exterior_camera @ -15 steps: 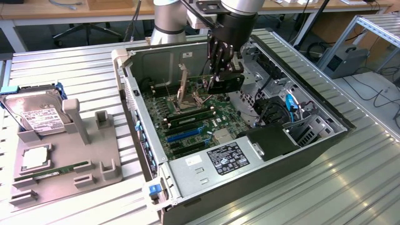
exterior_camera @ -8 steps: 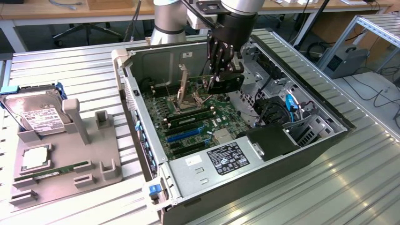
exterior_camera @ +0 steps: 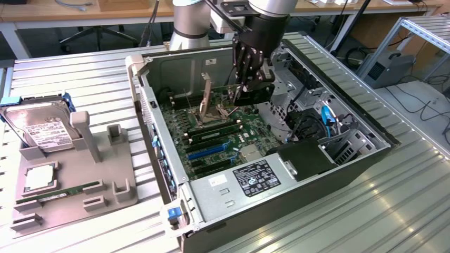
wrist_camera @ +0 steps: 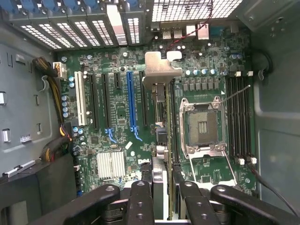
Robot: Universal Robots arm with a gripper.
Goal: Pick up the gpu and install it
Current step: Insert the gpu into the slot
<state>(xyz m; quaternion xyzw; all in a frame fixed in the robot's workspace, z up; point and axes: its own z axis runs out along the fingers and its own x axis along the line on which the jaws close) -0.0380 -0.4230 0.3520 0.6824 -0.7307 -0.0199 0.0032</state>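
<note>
Gripper (wrist_camera: 161,199) jaws clamped on gpu (wrist_camera: 159,93) edge-on, silver bracket toward the case's (exterior_camera: 365,153) rear slots; card hangs at twelve o'clock over motherboard (exterior_camera: 211,132), lined up with the slots for seating

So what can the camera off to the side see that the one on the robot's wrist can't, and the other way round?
The exterior view alone takes in the whole open computer case from outside, the ribbed table, and a grey holder with a hard drive and a memory stick. The wrist view alone looks straight down the held gpu at the white slot. Both show the gripper, closed on the gpu, the motherboard and the processor socket.
</note>
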